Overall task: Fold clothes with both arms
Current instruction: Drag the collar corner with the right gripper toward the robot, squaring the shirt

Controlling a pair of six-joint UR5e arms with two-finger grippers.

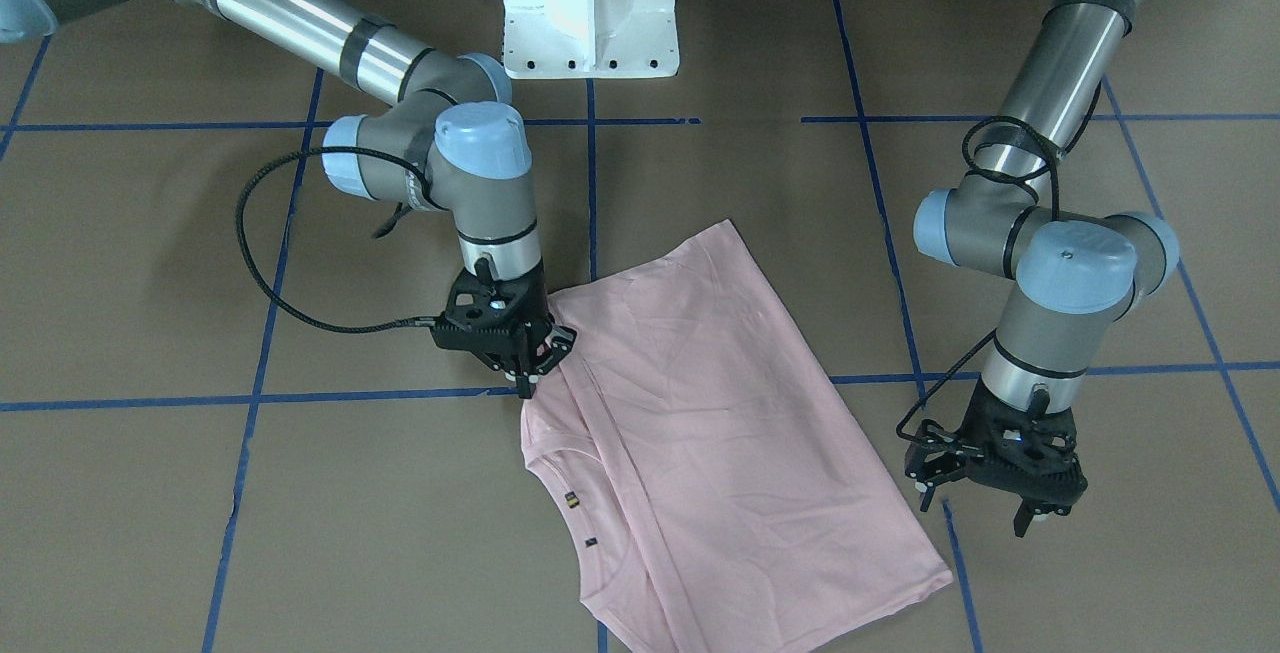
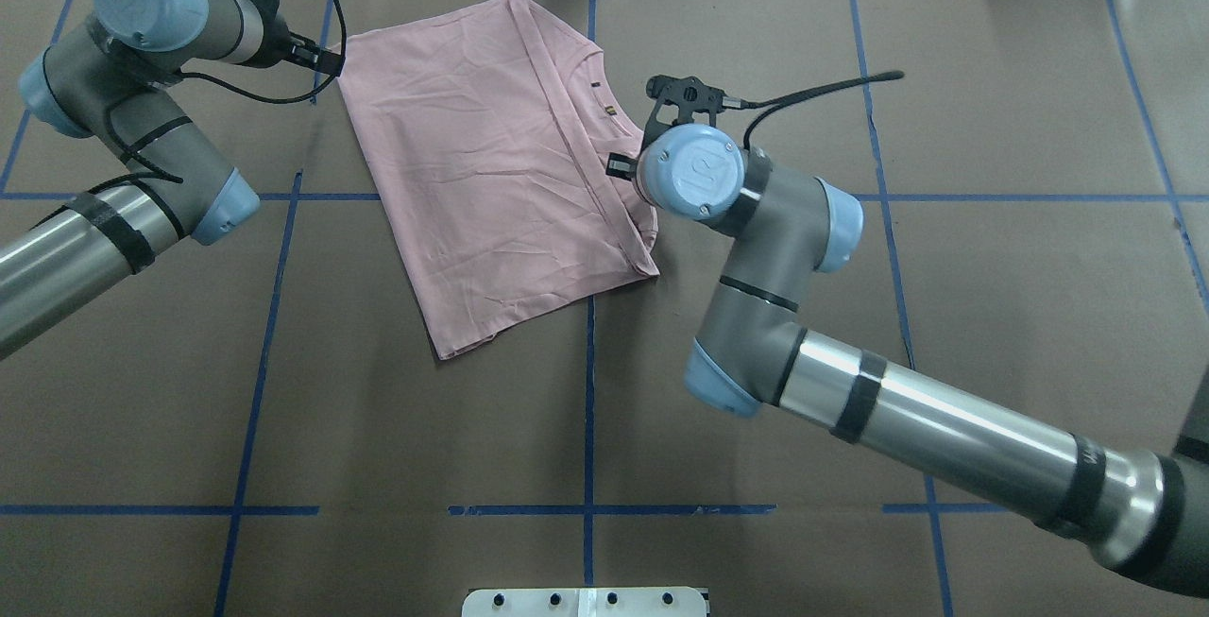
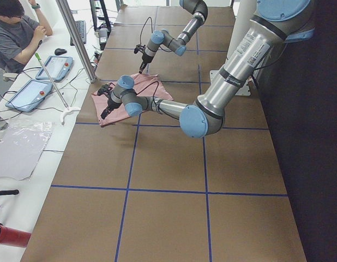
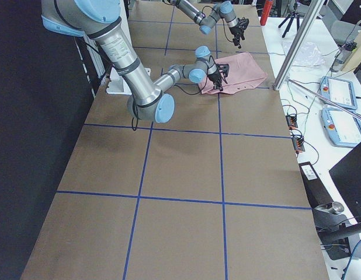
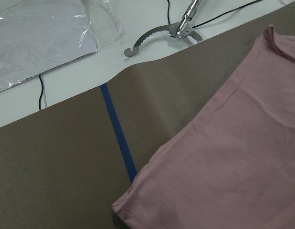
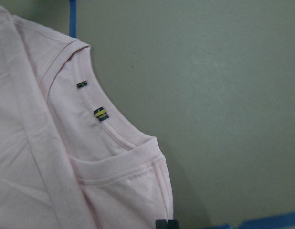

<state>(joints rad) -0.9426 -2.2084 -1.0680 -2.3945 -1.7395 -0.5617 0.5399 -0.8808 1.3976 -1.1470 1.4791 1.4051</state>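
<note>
Pedestal [image 1: 590, 3] stands at the near edge of the table [image 2: 378, 409], on the centre line; blue tape lines [image 2: 587, 390] divide the brown surface into squares.

T-shirt [image 1: 700, 413] lies flat on the far half of the table, mostly left of the centre line, its farthest corner close to the far edge; a straight fold line runs along its length; the collar [image 6: 114, 129] with two small tags [image 6: 100, 114] faces the table's right side.

Right gripper [image 1: 524, 378] points down at the shirt's right edge, nearer than the collar; fingers pressed together, pinching the shoulder at that edge; the fingertip [image 6: 166, 224] sits on the shoulder in the wrist view.

Left gripper [image 1: 975, 508] hangs above bare table just beside the shirt's far left corner, clear of the cloth; fingers spread, holding nothing.

Beyond the far edge, a white surface carries a clear plastic sheet [image 5: 42, 33] and a metal tool [image 5: 152, 38].
</note>
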